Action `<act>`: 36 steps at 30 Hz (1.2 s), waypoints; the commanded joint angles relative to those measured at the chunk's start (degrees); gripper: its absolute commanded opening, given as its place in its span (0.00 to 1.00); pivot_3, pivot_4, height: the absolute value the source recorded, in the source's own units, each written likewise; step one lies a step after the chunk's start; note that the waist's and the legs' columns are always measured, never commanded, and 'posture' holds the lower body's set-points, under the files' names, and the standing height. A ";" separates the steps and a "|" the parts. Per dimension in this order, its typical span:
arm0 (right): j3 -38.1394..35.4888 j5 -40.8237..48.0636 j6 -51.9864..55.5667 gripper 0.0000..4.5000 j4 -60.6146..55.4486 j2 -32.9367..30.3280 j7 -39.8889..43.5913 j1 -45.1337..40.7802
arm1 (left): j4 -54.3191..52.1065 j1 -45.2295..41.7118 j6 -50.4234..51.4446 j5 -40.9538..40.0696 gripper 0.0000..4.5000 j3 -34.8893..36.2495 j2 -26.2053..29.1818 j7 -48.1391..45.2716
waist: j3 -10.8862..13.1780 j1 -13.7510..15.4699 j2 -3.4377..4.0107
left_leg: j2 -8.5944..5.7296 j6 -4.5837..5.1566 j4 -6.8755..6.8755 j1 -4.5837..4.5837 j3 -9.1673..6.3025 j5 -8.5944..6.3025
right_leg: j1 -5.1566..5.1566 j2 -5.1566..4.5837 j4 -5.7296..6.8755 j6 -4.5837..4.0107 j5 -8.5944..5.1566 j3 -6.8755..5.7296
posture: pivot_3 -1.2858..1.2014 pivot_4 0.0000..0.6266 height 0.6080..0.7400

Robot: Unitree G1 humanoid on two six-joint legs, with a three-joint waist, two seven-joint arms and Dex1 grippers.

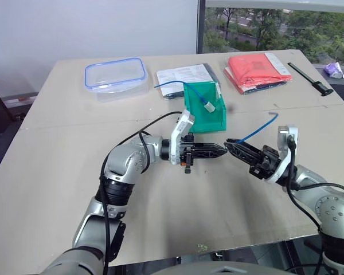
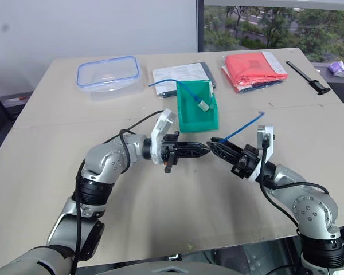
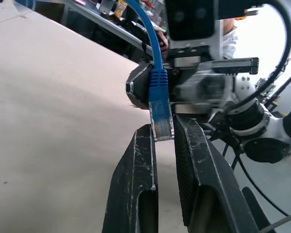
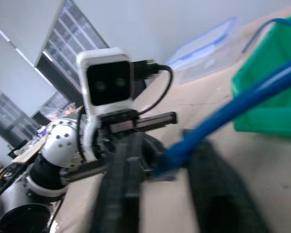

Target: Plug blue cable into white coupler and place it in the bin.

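The blue cable [image 1: 255, 129] rises to the right from where my two grippers meet tip to tip above the table. My left gripper [image 1: 221, 150] is shut, and the cable's clear plug [image 3: 161, 121] sits between its fingertips. My right gripper [image 1: 230, 143] is shut on the cable just behind the plug's blue boot [image 3: 158, 85]. The green bin [image 1: 209, 120] stands just beyond the grippers. A second blue cable [image 1: 178, 85] hangs into it, ending in a small white piece [image 1: 208, 105], perhaps the white coupler.
Along the table's far side lie a clear blue-rimmed container [image 1: 116, 74], printed papers [image 1: 183, 75], a red packet [image 1: 258, 70] and a black tool [image 1: 311, 79]. Bare tabletop lies around and in front of the grippers.
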 commanded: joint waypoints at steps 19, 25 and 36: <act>-4.95 -0.44 -2.14 0.00 8.47 -3.64 3.14 -6.34 | -36.18 19.81 -4.50 2.09 0.70 12.89 5.08 25.07 | 0.00 0.06 0.00 | 0.05 0.00 -0.06 0.00 -0.02 0.00 | 0.00 -0.09 -0.04 0.00 0.00 0.21 | 0.52 0.24 0.97; -4.76 -7.41 -7.44 0.00 15.43 -2.08 4.19 -10.85 | -46.79 35.21 -12.45 10.95 0.70 17.64 2.55 37.47 | -0.01 -0.12 0.01 | 0.02 -0.01 -0.06 0.08 0.06 0.00 | 0.05 -0.09 -0.05 0.00 0.01 0.29 | 0.52 0.24 0.97; -2.42 -12.95 -8.96 0.00 15.93 0.80 6.69 -10.50 | -31.96 58.77 -40.47 34.63 0.99 13.62 -6.52 51.27 | -0.01 0.36 0.01 | 0.03 0.00 -0.08 0.05 0.08 -0.01 | 0.02 -0.54 -0.11 -0.26 -0.13 0.16 | 0.52 0.24 0.97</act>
